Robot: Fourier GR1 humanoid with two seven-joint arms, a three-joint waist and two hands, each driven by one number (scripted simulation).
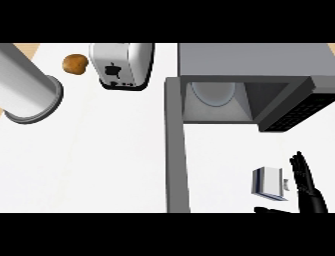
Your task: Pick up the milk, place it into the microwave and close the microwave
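right hand [308,192] fingers [300,167] beside milk [270,183]

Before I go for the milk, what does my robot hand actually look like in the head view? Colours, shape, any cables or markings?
Only the right robot hand shows, at the lower right beside the milk. It is black all over, with long slim segmented fingers and a separate thumb below. No cables, markings or sleeve are visible, and the forearm is out of view. The left robot hand does not appear.

White milk carton [269,183] flat on the counter, near the open-doored grey microwave [262,75].
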